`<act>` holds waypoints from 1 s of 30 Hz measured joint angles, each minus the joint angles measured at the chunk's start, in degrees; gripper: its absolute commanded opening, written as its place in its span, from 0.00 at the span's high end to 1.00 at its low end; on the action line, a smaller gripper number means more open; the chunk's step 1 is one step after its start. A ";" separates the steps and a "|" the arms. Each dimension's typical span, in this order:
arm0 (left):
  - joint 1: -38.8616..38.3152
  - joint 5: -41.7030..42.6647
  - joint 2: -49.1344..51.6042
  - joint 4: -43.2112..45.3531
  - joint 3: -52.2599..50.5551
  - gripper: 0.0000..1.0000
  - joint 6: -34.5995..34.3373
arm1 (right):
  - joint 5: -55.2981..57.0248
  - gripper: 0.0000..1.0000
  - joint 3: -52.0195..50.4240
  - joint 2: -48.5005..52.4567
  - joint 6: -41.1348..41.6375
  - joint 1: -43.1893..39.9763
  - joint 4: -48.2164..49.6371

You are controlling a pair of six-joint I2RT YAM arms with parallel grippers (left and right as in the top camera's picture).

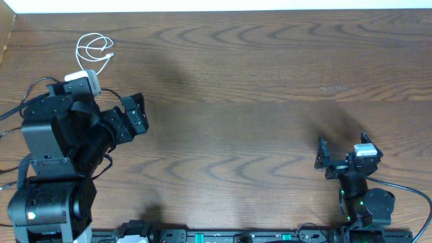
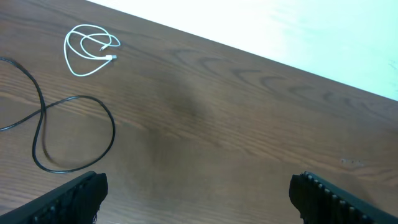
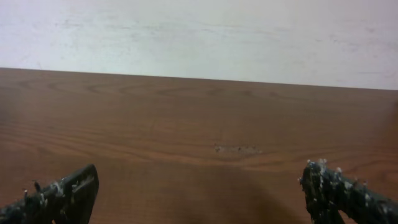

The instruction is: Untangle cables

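A white cable (image 1: 94, 50) lies in a small coil at the table's far left; it also shows in the left wrist view (image 2: 88, 48). A thin black cable (image 2: 74, 134) lies in a loose open loop nearer my left gripper, apart from the white one. In the overhead view it is mostly hidden by the left arm. My left gripper (image 1: 140, 115) (image 2: 198, 186) is open and empty, above bare wood to the right of both cables. My right gripper (image 1: 342, 145) (image 3: 199, 183) is open and empty at the front right, far from the cables.
The brown wooden table (image 1: 256, 88) ends at a white wall at the back (image 3: 199, 37). The left arm's base (image 1: 47, 196) and thicker black cords (image 1: 10, 131) stand at the front left. A small scuff marks the wood (image 3: 235, 149).
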 measured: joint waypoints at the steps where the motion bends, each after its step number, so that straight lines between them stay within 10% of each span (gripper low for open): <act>1: 0.00 0.00 0.00 0.02 0.00 0.02 0.00 | 0.00 0.01 0.00 0.00 0.00 0.00 0.00; 30: -3.02 -0.04 -0.15 -6.75 -0.46 0.02 0.00 | 0.00 0.01 0.00 0.00 0.00 0.00 0.00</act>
